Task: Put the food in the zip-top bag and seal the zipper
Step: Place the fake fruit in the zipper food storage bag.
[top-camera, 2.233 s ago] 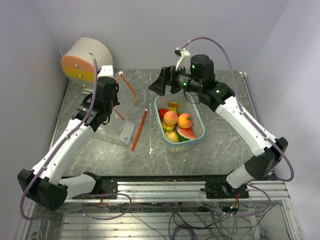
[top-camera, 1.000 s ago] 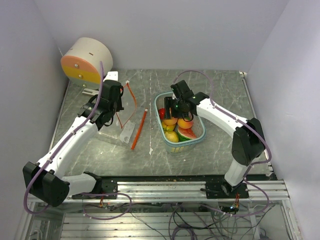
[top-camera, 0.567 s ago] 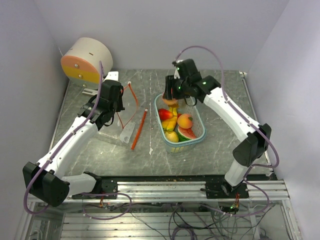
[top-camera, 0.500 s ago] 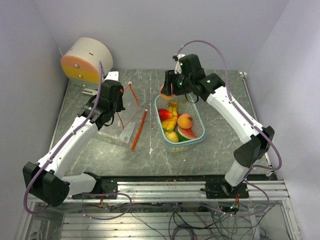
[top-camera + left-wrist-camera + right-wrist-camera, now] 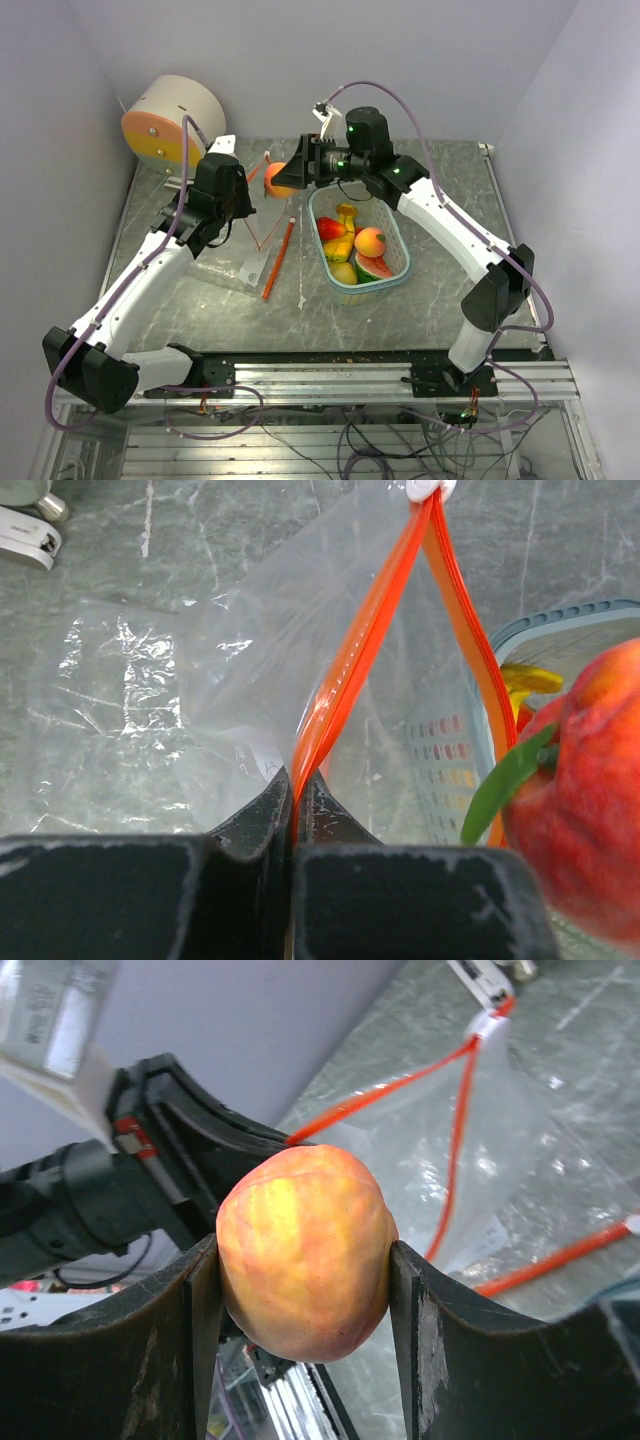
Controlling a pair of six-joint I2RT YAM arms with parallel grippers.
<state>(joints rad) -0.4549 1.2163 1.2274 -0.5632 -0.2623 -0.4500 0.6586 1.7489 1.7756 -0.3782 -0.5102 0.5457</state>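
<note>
One orange-pink plastic peach point(image 5: 279, 180), clamped in my right gripper point(image 5: 303, 1260), hangs beside the clear zip-top bag point(image 5: 150, 680) pinched in my left gripper point(image 5: 293, 795). Nothing looks bagged yet; sealing is left to do.

The table point(image 5: 440, 290), grey with a stone pattern, carries a pale blue basket point(image 5: 398, 275) standing upright near its middle. Just left of the basket lies a slanted orange strip point(image 5: 279, 258), with a small white scrap point(image 5: 300, 298) near its near end. Further left, the clear bag point(image 5: 252, 266) rests its lower part on the surface, its upper edge raised. A beige-and-orange drum point(image 5: 172, 120) sits far left of the basket.
</note>
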